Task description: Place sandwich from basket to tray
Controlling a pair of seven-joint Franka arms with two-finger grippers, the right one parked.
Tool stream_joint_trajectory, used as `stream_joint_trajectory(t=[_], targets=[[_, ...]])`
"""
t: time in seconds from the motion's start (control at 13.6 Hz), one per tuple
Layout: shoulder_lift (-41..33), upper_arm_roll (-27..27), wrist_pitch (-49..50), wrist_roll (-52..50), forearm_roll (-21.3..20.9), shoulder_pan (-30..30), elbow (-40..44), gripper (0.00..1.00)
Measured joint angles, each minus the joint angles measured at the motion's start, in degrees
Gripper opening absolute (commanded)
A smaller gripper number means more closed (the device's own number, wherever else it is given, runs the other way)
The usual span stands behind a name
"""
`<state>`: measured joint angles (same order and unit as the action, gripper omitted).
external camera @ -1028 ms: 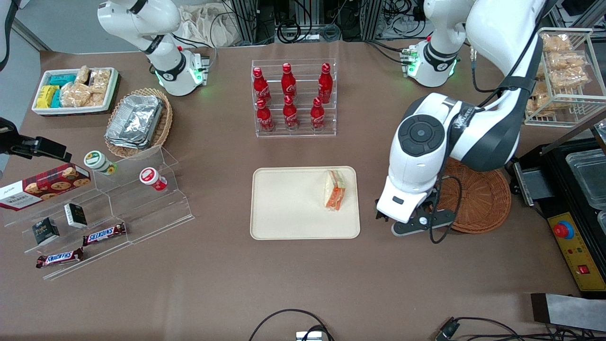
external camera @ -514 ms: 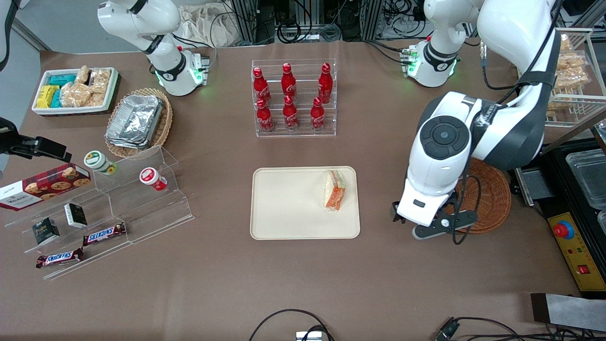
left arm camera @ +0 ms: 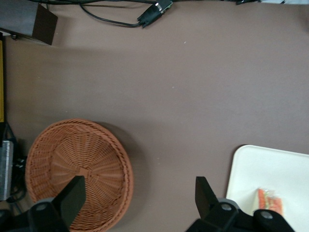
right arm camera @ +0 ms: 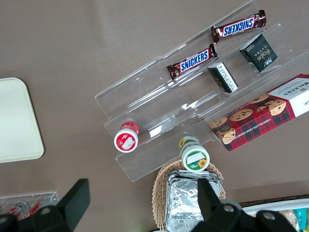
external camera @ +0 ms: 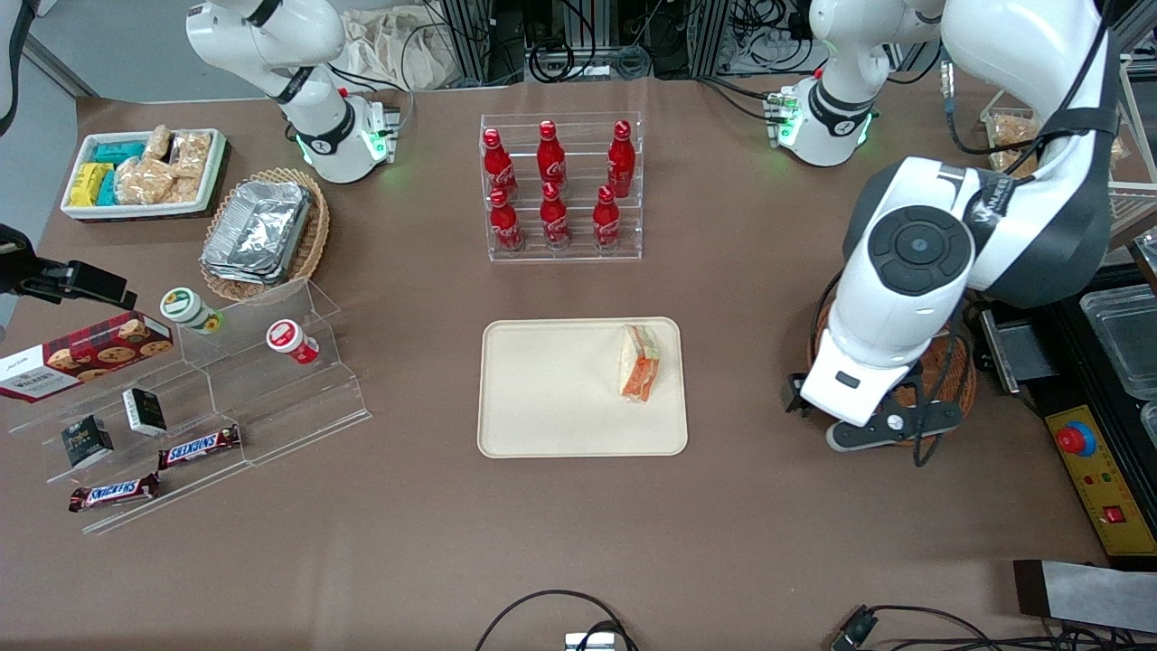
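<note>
The sandwich, wrapped in clear plastic with an orange and green edge, lies on the beige tray near the tray's end toward the working arm. My left gripper hovers over the table between the tray and the round reddish-brown basket, above the basket's rim. The arm covers most of the basket in the front view. In the left wrist view the gripper is open with nothing between its fingers. There the basket holds nothing, and a tray corner shows with part of the sandwich.
A rack of red cola bottles stands farther from the front camera than the tray. An acrylic shelf of snacks, a foil-container basket and a white bin lie toward the parked arm's end. A black machine sits beside the round basket.
The gripper has moved away from the tray toward the working arm's end and now hangs over the basket's rim. The sandwich has stayed still on the tray.
</note>
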<state>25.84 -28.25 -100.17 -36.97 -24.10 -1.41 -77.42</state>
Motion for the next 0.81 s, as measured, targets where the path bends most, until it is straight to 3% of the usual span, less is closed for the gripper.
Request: stream_joint_trajectory(t=[0.81], targets=[[-11.7, 14.0, -2.1, 20.8, 14.3, -0.5, -10.7, 1.00]])
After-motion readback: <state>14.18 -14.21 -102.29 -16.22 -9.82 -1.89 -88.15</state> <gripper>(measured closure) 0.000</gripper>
